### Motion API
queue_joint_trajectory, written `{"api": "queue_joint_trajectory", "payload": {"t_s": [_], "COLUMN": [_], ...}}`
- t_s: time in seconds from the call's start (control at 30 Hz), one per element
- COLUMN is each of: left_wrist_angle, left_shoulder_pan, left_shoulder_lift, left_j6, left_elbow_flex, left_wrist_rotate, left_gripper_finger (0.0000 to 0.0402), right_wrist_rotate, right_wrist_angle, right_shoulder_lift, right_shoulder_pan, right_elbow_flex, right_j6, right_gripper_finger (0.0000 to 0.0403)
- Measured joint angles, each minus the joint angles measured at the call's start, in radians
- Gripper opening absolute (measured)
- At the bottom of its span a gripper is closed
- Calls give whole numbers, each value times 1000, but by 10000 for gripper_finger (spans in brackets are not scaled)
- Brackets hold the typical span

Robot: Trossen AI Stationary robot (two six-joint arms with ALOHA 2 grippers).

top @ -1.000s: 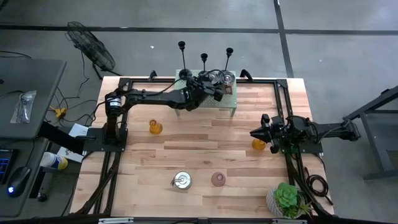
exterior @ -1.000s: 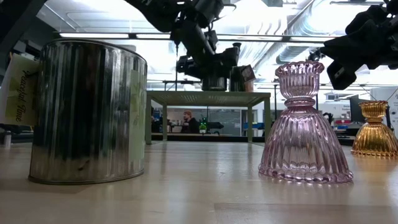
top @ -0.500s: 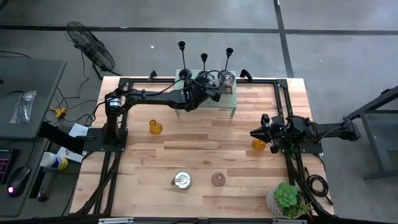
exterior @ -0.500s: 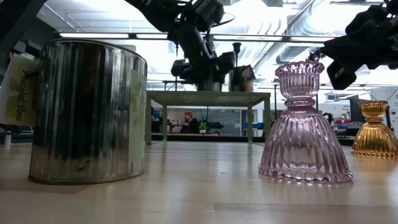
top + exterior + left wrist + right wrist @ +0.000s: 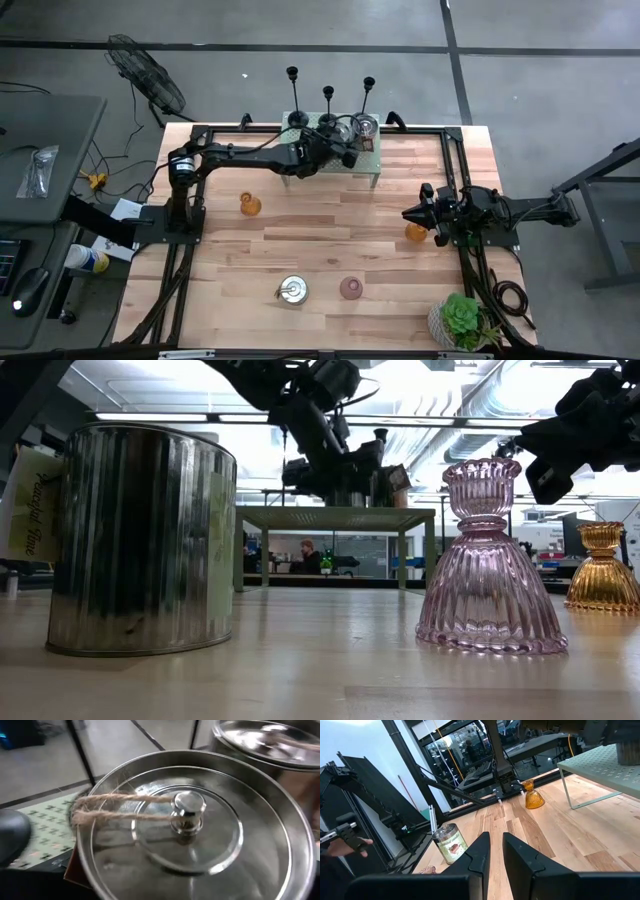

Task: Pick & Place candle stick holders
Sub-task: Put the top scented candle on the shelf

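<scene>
High view: left claw (image 5: 347, 150) over shelf (image 5: 366, 165) tins, candle stick holders (image 5: 328, 98) behind

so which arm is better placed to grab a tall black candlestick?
Left. Its end effector is over the small raised stand at the table's far edge, right by the three black candlesticks. The right end effector sits near the amber holder, farther off.

high: straight down | low: tabletop level | wrists: close, forward | shared: silver tin (image 5: 292, 290) (image 5: 140, 540)
</scene>
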Motion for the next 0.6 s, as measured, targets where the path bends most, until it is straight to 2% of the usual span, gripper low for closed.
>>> {"api": "queue_joint_trajectory", "payload": {"t_s": [0.2,0.4,0.6], "left_wrist_angle": [8,7,-34], "left_shoulder_pan": [0,0,0], "left_shoulder_lift": [-2,-2,-2], "left_j6": [-5,-8,-11], "left_elbow_flex": [2,2,0], "left_wrist_rotate": [112,78,-35], "left_gripper_finger": [372,372,372], "right_wrist_rotate": [0,0,0], "right_wrist_angle": [0,0,0], "right_shoulder_lift": [0,0,0], "right_shoulder_pan": [0,0,0], "right_elbow_flex": [0,0,0], "right_j6": [0,0,0], "right_gripper_finger": [44,44,44]}}
